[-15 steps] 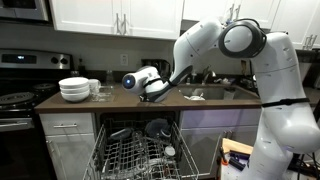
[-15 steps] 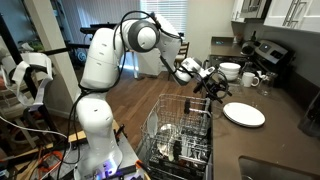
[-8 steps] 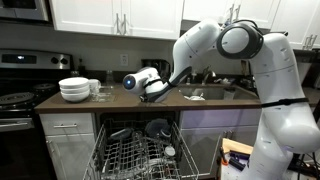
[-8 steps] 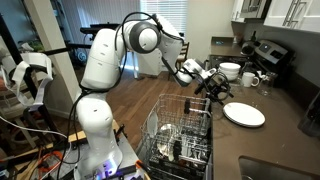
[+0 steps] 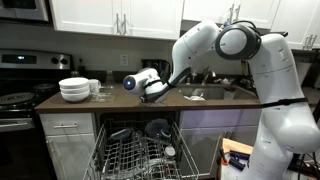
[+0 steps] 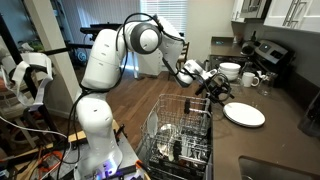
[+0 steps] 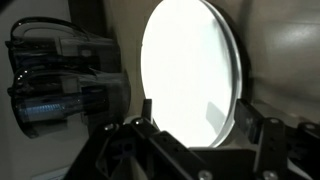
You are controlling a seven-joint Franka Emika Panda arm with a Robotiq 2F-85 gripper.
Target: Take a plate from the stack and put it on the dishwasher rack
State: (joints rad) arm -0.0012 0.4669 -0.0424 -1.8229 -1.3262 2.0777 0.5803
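End effector (image 6: 217, 90): jaws apart, nothing held. Stack of thin round white plates (image 6: 243, 114): just below and ahead, on dark counter (image 6: 290, 108). I'd straddle the near rim, pinching only its topmost one.

The counter (image 6: 283, 141) bears the stack (image 6: 243, 114) (flat plates) and bowls (image 6: 230, 71).

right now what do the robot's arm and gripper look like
The arm is glossy white, built of thick rounded segments, with dark round caps at the joints. The gripper at its end is black and boxy, with two dark, jointed fingers. No markings are legible at this size.
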